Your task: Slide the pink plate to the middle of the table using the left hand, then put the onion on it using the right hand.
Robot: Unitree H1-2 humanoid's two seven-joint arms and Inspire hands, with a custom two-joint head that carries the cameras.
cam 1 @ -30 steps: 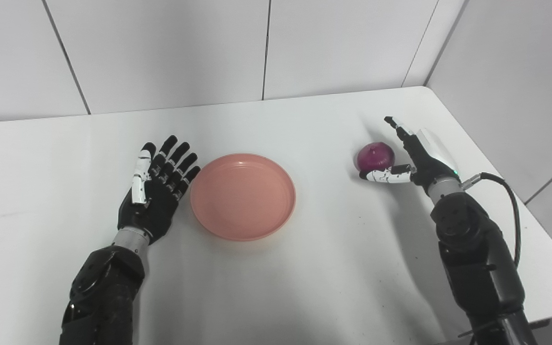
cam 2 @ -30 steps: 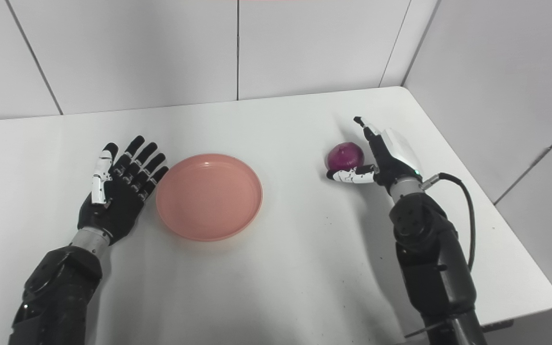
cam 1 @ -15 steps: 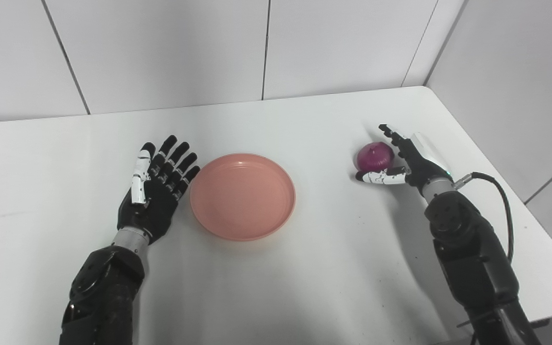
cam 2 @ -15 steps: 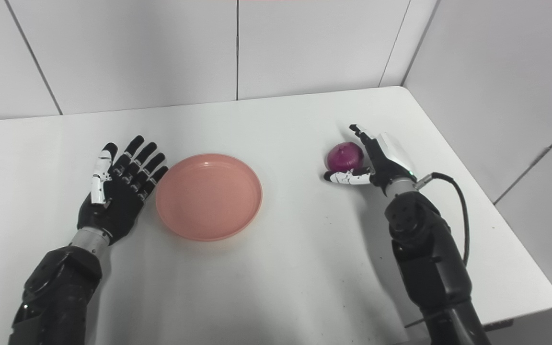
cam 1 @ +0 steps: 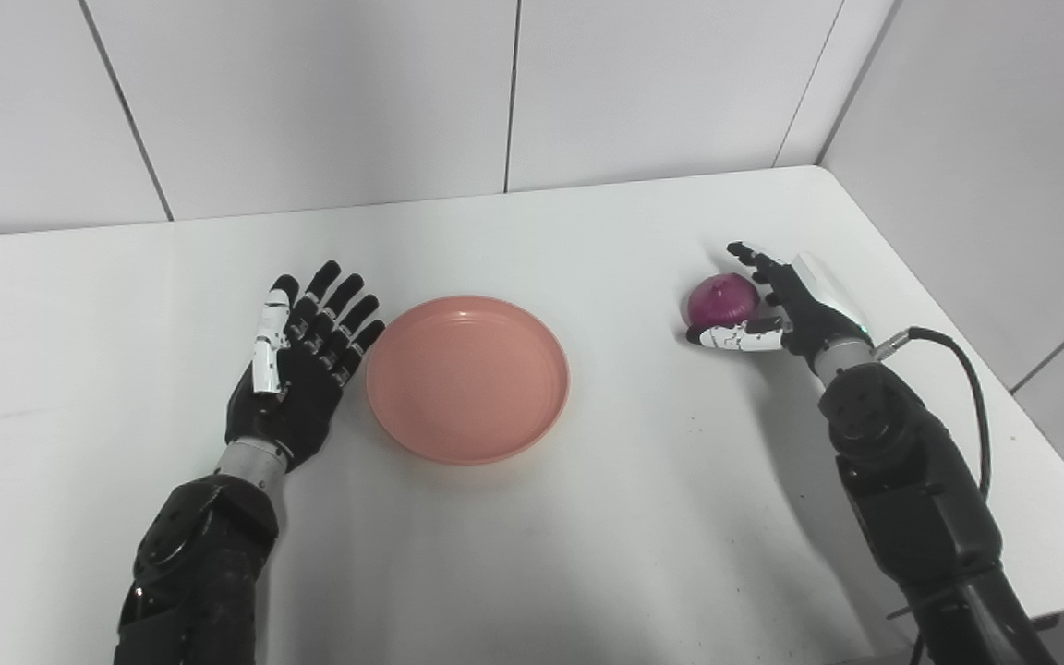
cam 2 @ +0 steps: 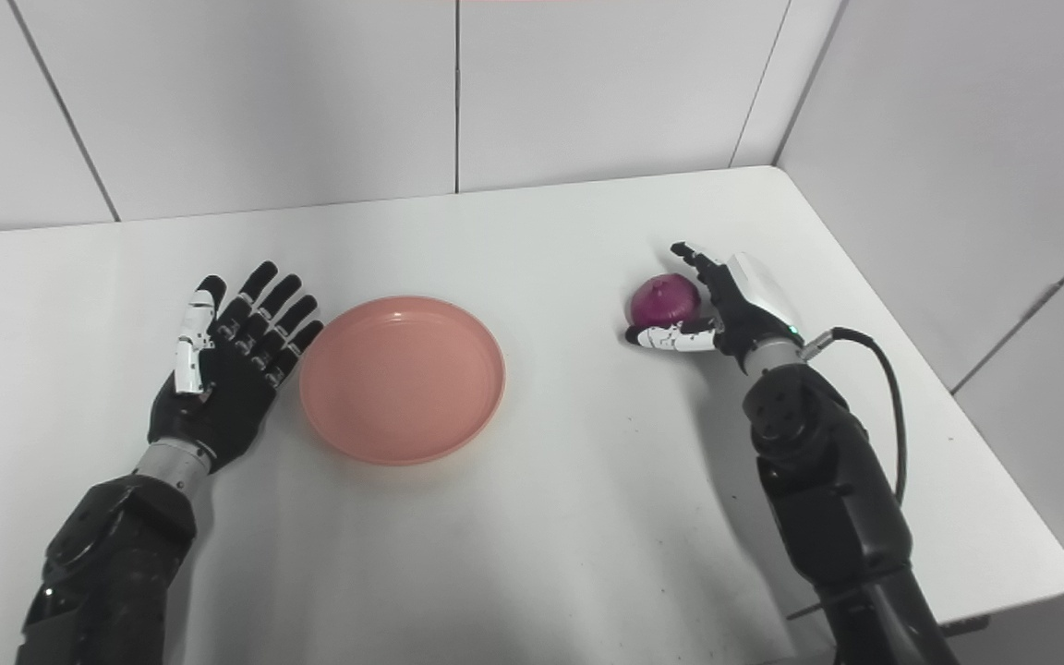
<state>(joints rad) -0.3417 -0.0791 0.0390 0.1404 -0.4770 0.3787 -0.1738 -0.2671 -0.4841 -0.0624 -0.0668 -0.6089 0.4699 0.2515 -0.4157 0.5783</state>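
Pink plate [cam 1: 467, 377] sits empty near the middle of the white table [cam 1: 532, 554]. Left robot hand [cam 1: 296, 369] lies flat just beside the plate's left rim, fingers spread, holding nothing. Red onion [cam 1: 722, 300] rests on the table well right of the plate; right robot hand [cam 1: 777, 305] is open around it, fingers not yet curled, thumb along its front.

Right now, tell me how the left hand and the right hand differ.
The left hand lies flat and open, fingers spread, beside the pink plate; the right hand is open around the onion, thumb along its front. The left hand holds nothing; the right hand is around the onion, grip not yet closed. Both are low over the white table.
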